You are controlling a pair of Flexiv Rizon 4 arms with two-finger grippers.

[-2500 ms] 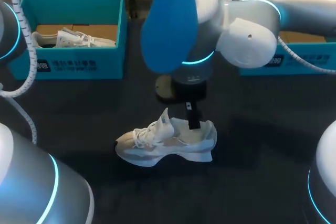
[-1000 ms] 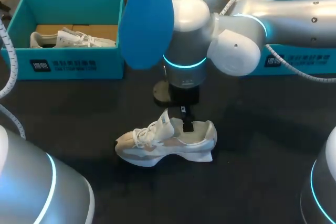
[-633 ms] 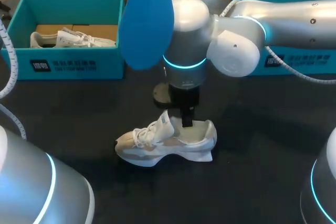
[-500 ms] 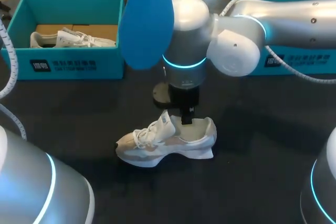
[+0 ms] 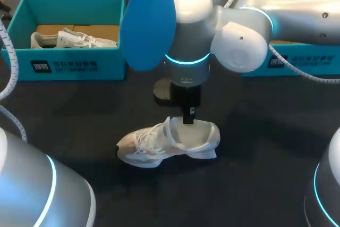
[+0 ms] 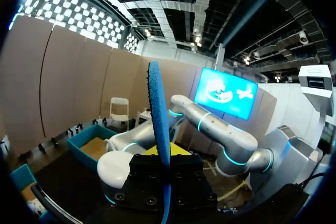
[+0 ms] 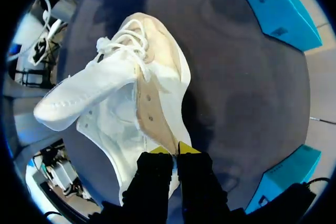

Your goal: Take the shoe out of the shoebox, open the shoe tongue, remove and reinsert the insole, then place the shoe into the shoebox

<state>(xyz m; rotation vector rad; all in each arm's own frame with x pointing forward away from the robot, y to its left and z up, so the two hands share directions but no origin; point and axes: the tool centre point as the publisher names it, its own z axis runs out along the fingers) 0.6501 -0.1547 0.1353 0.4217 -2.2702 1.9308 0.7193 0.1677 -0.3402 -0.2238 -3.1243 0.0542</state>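
– Where's the white sneaker (image 5: 167, 144)?
– Mid dark worktop (image 5: 255, 174); my right gripper (image 7: 174, 150) pinches its collar edge.
– And the left?
– My left gripper (image 6: 164, 153) clamps the blue insole (image 5: 149, 19) upright, aloft. A teal shoebox (image 5: 69, 65) sits at the far-left corner, another shoebox (image 5: 303, 62) far right.

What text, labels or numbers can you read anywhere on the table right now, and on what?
Left shoebox: dark logo and two lines of dark print on its front wall, too small to read.
Right shoebox: dark logo on its front wall, too blurred to read.
Shoe: no print shows.
Blue insole: no print shows.
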